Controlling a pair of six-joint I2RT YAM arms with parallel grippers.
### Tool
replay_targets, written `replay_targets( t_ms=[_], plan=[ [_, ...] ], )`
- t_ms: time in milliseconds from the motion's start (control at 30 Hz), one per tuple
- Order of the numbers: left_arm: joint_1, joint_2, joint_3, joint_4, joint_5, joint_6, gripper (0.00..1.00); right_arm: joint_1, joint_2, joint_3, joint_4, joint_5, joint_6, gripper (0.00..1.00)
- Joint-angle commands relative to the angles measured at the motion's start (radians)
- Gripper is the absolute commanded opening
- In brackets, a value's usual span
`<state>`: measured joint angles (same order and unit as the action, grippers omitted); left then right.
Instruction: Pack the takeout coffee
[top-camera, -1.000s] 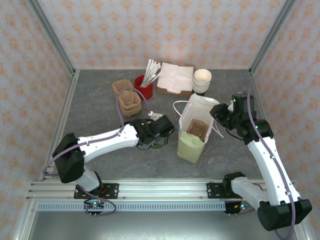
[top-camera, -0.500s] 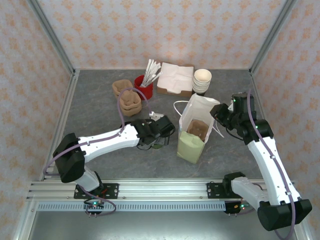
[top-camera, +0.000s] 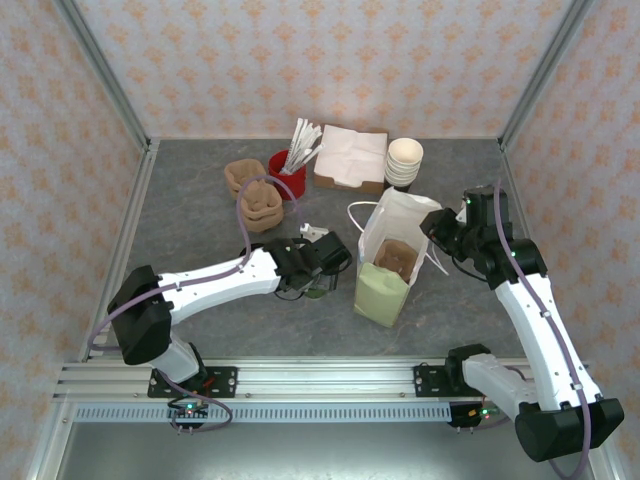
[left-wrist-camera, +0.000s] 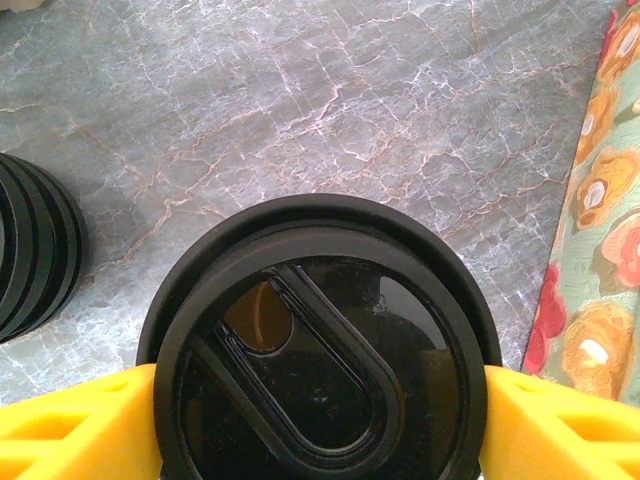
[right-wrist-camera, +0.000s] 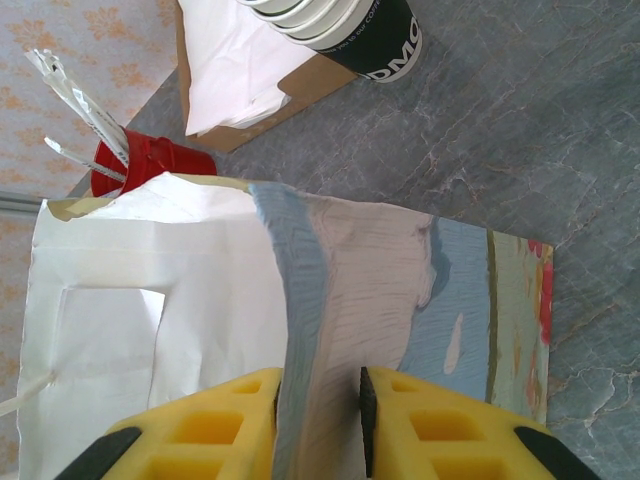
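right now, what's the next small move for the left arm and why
Probably lift the takeout coffee straight up. The left gripper has its jaws against both sides of the lidded cup, and the right gripper has its fingers part open on either side of a wall of the paper bag. The cup seems lower than the bag's rim, so it likely needs height before crossing over.

The takeout coffee (left-wrist-camera: 330, 300) carries a smooth, glossy black plastic lid, the stacked lids (left-wrist-camera: 35, 250) at left share that sheen, the desk (left-wrist-camera: 300, 90) looks like matt grey stone veined with pale cracks, the bag (right-wrist-camera: 180, 290) is creased matt paper, and the fingers (right-wrist-camera: 230, 420) of the right tool (right-wrist-camera: 320, 390) are matt yellow plastic.
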<state>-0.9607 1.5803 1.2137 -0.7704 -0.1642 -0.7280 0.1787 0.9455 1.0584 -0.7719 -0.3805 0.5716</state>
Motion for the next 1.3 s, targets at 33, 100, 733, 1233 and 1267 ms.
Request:
replay_targets(
  t_ms=[33, 100, 733, 1233, 1267],
  plan=[
    [-0.014, 0.052, -0.008, -0.058, 0.068, 0.008, 0.69, 0.005, -0.014, 0.012, -0.025, 0.026, -0.010, 0.27],
    [-0.014, 0.050, 0.005, -0.064, 0.068, 0.014, 0.68, 0.005, -0.016, 0.011, -0.027, 0.028, -0.009, 0.27],
    [-0.013, -0.038, 0.368, -0.367, -0.056, 0.031, 0.66, 0.005, -0.022, 0.028, -0.028, 0.019, 0.057, 0.27],
    [-0.014, -0.044, 0.895, -0.657, -0.123, 0.063, 0.64, 0.035, -0.074, -0.028, 0.001, 0.057, 0.318, 0.11],
    [-0.016, -0.038, 0.928, -0.666, -0.117, 0.069, 0.64, 0.048, -0.078, -0.032, 0.008, 0.070, 0.337, 0.10]
  ],
)
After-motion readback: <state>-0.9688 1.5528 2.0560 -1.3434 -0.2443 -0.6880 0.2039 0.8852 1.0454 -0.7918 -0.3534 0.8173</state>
